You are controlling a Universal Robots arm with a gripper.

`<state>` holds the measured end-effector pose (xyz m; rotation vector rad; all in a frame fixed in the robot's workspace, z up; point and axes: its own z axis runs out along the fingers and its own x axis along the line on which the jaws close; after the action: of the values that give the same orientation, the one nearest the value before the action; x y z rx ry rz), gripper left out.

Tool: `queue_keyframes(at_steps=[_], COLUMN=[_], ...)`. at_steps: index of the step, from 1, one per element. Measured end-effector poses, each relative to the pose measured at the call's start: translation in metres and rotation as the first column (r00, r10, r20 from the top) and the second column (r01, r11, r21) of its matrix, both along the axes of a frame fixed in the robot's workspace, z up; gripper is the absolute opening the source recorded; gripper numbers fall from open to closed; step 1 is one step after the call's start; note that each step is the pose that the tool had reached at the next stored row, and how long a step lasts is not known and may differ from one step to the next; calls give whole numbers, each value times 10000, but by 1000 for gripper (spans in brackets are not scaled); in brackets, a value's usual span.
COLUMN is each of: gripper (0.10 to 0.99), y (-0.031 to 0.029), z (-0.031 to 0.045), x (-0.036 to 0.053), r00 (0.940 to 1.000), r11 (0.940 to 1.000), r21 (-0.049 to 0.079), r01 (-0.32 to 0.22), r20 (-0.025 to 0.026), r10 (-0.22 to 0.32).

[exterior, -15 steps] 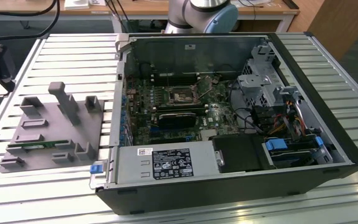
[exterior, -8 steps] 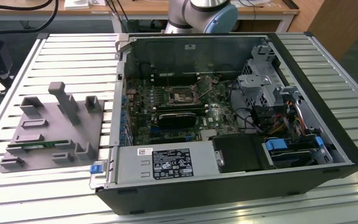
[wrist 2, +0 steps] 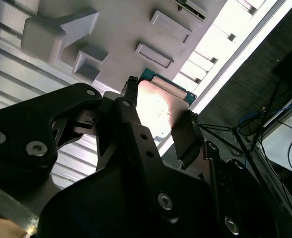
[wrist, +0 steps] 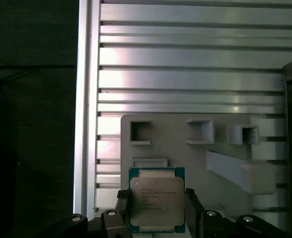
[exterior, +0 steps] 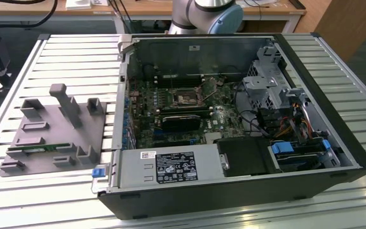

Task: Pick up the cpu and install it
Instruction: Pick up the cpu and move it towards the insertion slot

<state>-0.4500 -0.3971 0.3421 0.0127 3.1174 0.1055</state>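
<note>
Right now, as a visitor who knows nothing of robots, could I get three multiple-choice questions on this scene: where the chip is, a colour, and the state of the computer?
1. Where is the cpu?
A) in a socket inside the computer
B) held by the gripper over the grey fixture
C) on the floor

2. What colour is its top?
A) red
B) black
C) silver-grey

3. How is the computer case?
A) open, insides showing
B) shut on all sides
C) wrapped in plastic

Answers:
1 B, both wrist views show a finger at each side of it.
2 C, the first wrist view shows a silver-grey metal lid.
3 A, the exterior view shows the motherboard inside.
</note>
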Motion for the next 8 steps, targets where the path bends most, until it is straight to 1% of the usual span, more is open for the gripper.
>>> queue_keyframes(at_steps=[8], gripper=[529], y=[17], z=[102], x=[0], r00=[10000], r11=[10000], r21=[0], r01=[3], r20=[0], r10=[-3])
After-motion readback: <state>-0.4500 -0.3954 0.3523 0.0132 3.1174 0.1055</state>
